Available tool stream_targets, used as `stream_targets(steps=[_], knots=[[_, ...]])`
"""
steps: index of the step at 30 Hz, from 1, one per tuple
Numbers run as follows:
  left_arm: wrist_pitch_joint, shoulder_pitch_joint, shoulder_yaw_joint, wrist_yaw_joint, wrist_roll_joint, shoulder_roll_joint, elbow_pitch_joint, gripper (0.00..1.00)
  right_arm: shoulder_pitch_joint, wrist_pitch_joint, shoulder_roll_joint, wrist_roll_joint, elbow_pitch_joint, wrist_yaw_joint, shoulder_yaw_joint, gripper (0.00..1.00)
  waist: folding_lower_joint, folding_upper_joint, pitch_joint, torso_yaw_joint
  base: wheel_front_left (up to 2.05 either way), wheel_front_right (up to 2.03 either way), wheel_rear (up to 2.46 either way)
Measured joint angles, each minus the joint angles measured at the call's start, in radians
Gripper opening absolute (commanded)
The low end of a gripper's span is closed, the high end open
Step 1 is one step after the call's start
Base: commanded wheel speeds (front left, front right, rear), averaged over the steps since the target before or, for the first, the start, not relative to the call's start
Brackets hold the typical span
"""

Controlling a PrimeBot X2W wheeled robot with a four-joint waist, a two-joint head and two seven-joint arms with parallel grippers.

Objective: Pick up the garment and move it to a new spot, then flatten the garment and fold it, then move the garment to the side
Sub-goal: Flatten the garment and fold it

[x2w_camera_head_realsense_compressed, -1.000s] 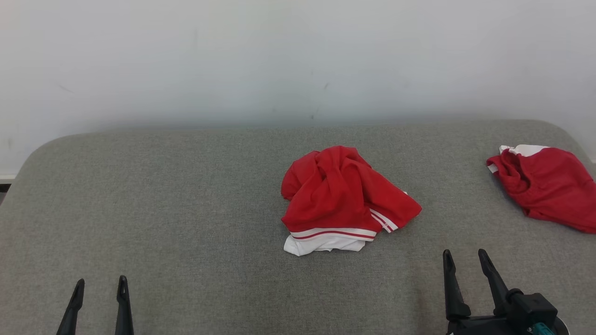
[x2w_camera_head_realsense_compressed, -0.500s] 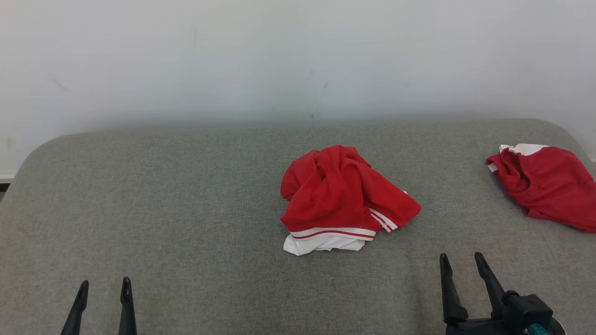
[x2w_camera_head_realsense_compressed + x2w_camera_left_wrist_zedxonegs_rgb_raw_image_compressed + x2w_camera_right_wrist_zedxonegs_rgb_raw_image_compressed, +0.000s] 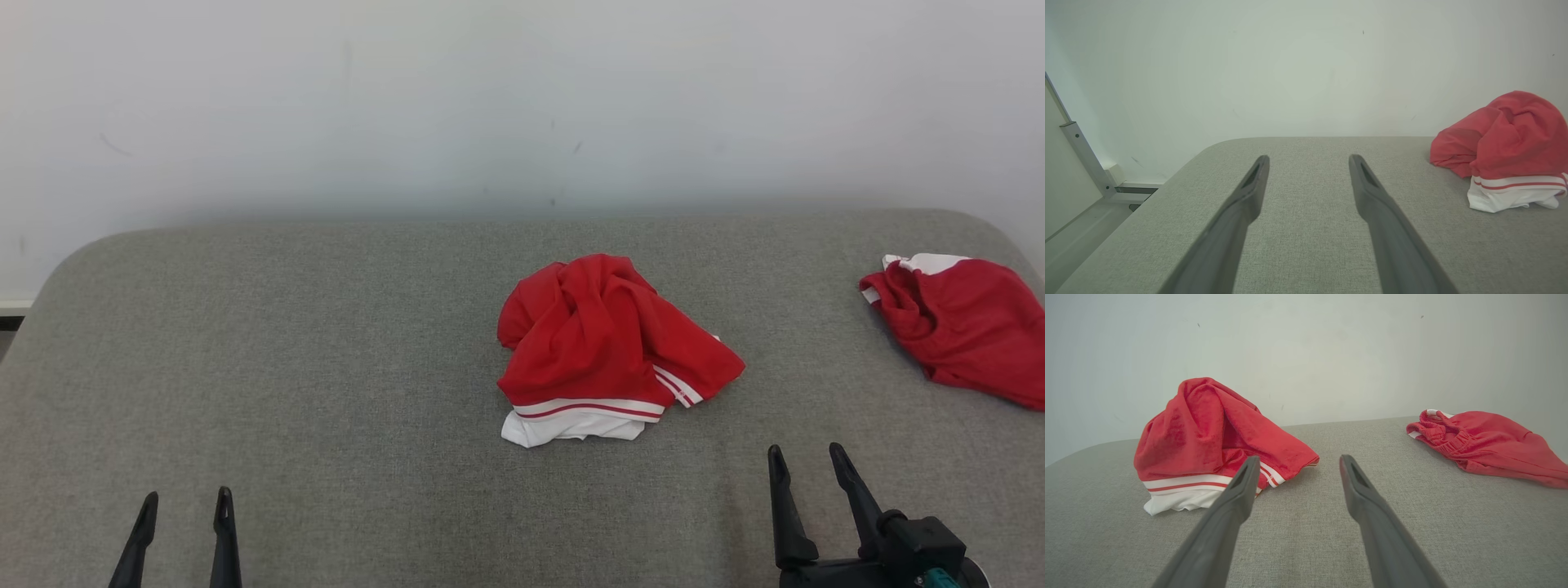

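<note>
Grey cushion (image 3: 326,343) spreads wide left of garment (image 3: 604,335); left claw (image 3: 186,494) and right claw (image 3: 804,449) both splayed.

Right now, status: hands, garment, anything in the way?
Left hand open, empty. Right hand open, empty. Crumpled red garment mid-surface, untouched, just beyond right hand. Second red garment far right, off the path.

A grey pad (image 3: 286,351) is covered in coarse, matt woven cloth. At its middle lies a garment (image 3: 604,335) of soft, matt red cloth with a smoother white band. Near the right edge, a second garment (image 3: 971,335) is of like red cloth with a gathered elastic waist. The left gripper (image 3: 186,495) and right gripper (image 3: 804,449) have smooth, matt dark fingers, seemingly plastic. The wall (image 3: 522,98) is smooth, matt and pale.
</note>
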Motion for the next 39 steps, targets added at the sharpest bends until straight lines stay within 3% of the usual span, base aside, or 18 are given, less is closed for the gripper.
stream_targets(steps=[30, 39], knots=[[0.0, -0.008, 0.006, -0.01, 0.011, -0.003, 0.01, 1.0, 0.0, 0.0, 0.001, -0.001, 0.006, 0.0, 0.002, 1.0, 0.0, 0.0, -0.006, 0.003, 0.0, 0.0, 0.0], [0.0, -0.009, 0.003, -0.01, 0.012, -0.009, 0.011, 1.0, -0.048, 0.003, -0.015, -0.003, 0.053, 0.0, 0.113, 1.0, 0.0, 0.0, 0.001, 0.014, 0.0, 0.0, 0.0]])
